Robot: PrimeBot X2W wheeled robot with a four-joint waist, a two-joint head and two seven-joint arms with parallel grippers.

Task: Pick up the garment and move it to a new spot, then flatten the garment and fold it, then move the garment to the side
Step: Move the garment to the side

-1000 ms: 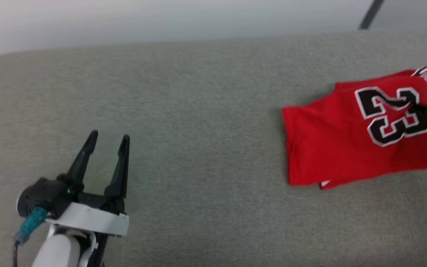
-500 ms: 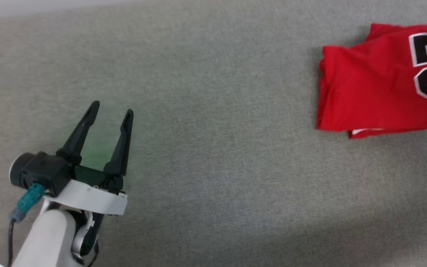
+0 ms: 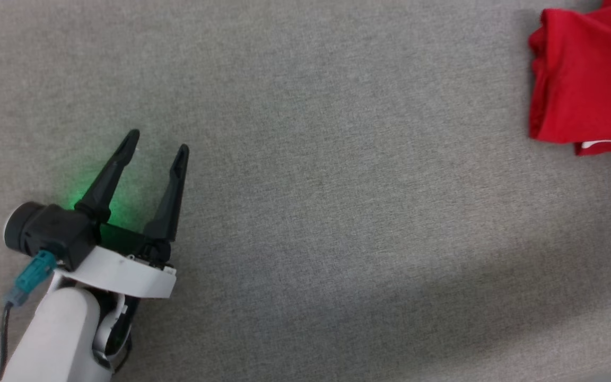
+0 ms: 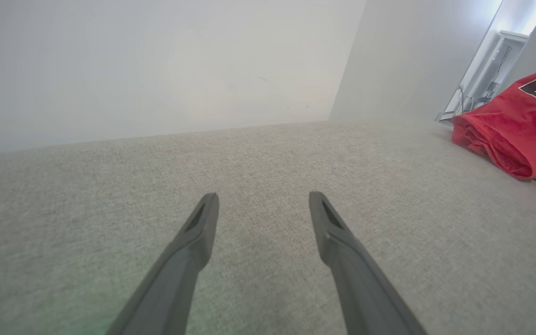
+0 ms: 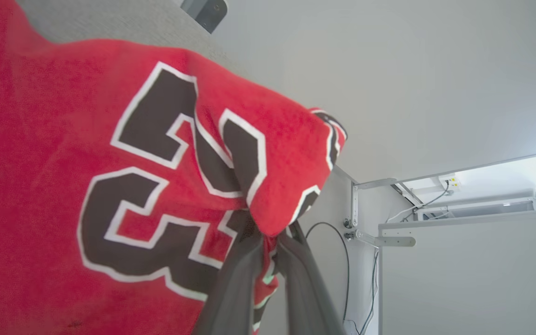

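Head: holding the left gripper point(image 3: 158, 140) spread wide and empty over the gray surface point(image 3: 311, 212), with the garment point(image 3: 586, 79) folded far right. Left wrist: showing the same. Right wrist: pinching the garment in the right gripper point(image 5: 272, 237). Looking done with folding; likely finishing the move aside.

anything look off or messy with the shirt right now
The garment is bunched into a pucker where the shut right gripper pinches it, creasing the number. A white strip pokes out beneath its folded edge.
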